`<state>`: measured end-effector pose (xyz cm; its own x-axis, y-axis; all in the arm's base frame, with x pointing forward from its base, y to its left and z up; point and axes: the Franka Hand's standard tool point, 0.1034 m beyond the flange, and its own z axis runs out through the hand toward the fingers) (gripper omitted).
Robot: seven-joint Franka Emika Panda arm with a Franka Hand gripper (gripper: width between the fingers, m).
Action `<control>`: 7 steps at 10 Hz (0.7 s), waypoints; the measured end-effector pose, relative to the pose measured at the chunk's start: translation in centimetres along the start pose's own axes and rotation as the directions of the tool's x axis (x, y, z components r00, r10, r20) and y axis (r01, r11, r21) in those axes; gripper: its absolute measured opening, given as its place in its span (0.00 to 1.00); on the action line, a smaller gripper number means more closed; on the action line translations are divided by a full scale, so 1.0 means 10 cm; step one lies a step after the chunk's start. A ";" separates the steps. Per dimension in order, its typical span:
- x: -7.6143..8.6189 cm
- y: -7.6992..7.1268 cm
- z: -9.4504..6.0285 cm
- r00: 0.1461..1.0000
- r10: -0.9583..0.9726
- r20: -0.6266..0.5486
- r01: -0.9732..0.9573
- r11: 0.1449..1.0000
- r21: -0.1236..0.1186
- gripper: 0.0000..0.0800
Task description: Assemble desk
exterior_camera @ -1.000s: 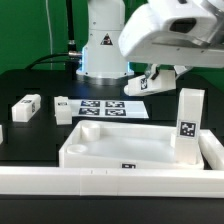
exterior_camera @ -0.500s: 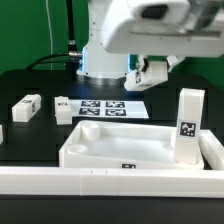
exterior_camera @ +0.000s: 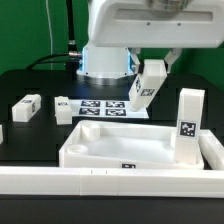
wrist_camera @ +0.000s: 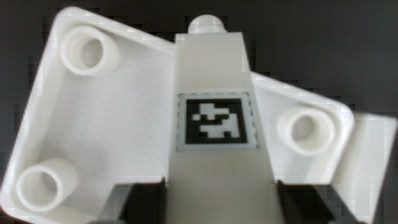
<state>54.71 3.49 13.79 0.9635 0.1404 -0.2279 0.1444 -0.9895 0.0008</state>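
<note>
the gripper (exterior_camera: 151,66) is clamping the held leg (exterior_camera: 146,86) between partly closed jaws, tilted in the air above the far edge of the desk top (exterior_camera: 100,148). inside that tray the upright leg (exterior_camera: 187,125) is standing at the exterior view's right end. the outer leg (exterior_camera: 27,106) and the inner leg (exterior_camera: 63,108) are lying on the table at the exterior view's left, beside the marker board (exterior_camera: 105,105).
</note>
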 end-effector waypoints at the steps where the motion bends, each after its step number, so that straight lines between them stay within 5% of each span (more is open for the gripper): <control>1: 0.04 0.12 -0.14 0.997 0.072 -0.034 -0.069 0.995 0.072 0.36; 2: 0.12 0.22 -0.24 0.989 0.101 -0.112 -0.089 0.990 0.108 0.36; 3: 0.16 0.29 -0.28 0.970 0.126 -0.208 -0.105 0.989 0.109 0.36; 7: 0.21 0.35 -0.24 0.889 0.133 -0.439 -0.117 0.991 0.063 0.36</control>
<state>57.77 0.40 15.61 0.9744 0.0083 0.2249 0.0164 -0.9993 -0.0342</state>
